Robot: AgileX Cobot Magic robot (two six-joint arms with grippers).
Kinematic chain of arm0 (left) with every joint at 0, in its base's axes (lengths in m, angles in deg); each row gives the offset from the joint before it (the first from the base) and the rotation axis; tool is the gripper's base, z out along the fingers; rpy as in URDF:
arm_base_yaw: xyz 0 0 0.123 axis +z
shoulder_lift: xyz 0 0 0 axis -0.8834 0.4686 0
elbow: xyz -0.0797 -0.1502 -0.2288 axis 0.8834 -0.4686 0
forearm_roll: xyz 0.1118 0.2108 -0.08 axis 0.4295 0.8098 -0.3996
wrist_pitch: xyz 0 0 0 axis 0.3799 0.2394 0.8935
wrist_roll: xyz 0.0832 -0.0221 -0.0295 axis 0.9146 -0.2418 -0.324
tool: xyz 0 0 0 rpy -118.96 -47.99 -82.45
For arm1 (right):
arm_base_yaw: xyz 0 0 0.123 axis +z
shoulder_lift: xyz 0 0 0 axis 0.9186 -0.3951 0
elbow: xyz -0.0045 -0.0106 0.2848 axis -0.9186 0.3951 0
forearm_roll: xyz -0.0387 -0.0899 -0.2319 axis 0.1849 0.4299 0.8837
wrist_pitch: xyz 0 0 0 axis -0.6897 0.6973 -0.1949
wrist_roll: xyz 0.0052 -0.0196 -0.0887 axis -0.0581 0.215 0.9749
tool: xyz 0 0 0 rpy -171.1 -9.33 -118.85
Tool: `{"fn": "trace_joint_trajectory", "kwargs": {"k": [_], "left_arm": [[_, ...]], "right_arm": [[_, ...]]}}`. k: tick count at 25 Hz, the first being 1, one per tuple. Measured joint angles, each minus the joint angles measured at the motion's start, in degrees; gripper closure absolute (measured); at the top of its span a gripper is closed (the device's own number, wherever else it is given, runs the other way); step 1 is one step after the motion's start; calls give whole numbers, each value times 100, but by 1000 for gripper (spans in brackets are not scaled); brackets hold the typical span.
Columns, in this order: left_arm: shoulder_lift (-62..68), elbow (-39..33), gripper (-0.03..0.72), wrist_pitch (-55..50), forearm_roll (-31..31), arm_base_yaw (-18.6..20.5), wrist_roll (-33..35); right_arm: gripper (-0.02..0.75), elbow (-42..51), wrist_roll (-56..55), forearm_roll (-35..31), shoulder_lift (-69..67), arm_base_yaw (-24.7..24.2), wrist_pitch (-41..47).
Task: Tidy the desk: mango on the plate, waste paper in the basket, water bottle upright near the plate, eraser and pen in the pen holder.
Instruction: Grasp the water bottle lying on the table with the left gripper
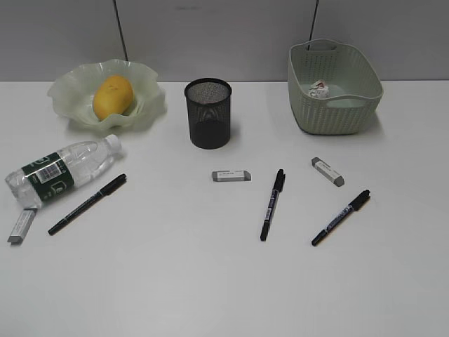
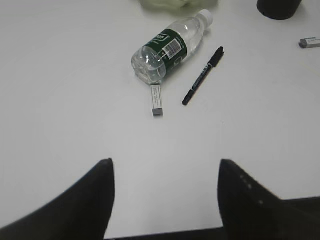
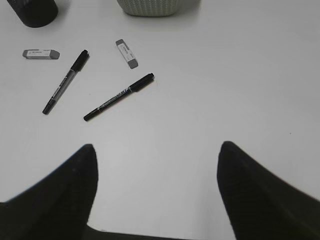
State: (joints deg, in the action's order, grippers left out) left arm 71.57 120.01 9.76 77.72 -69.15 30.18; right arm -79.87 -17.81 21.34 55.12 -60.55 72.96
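The mango [image 1: 113, 97] lies in the wavy green plate [image 1: 69, 90] at the back left. The waste paper [image 1: 320, 89] sits inside the basket [image 1: 334, 105] at the back right. The water bottle [image 1: 63, 168] lies on its side at the left; it also shows in the left wrist view [image 2: 167, 47]. The black pen holder [image 1: 208, 112] stands in the middle. Three pens [image 1: 88, 203] [image 1: 272, 203] [image 1: 341, 217] and three erasers [image 1: 21, 227] [image 1: 231, 175] [image 1: 327, 171] lie on the desk [image 1: 210, 281]. My left gripper [image 2: 165, 165] and right gripper [image 3: 157, 150] are open, empty, above bare desk, unseen in the exterior view.
A grey wall runs behind the desk. In the left wrist view an eraser [image 2: 156, 99] and a pen [image 2: 203, 75] lie beside the bottle. In the right wrist view two pens [image 3: 66, 81] [image 3: 119, 96] and two erasers [image 3: 41, 53] [image 3: 126, 53] lie ahead.
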Motion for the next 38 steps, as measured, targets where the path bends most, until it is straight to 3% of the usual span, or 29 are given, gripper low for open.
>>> {"fn": "trace_joint_trajectory", "kwargs": {"k": [9,13,21,28,38], "left_arm": [[0,19,198,57,-25,0,0],[129,190,198,697,-25,0,0],[2122,429,196,2089,-25,0,0],[4582,1385,95,2488,-62,0,136],[7448,3425,77,1139,-471,0,1999]], "right_arm": [[153,630,0,-2,1076,0,193],[153,648,0,-2,1084,0,231],[153,648,0,-2,1088,0,231],[153,648,0,-2,1090,0,231],[153,648,0,-7,1090,0,236]]}}
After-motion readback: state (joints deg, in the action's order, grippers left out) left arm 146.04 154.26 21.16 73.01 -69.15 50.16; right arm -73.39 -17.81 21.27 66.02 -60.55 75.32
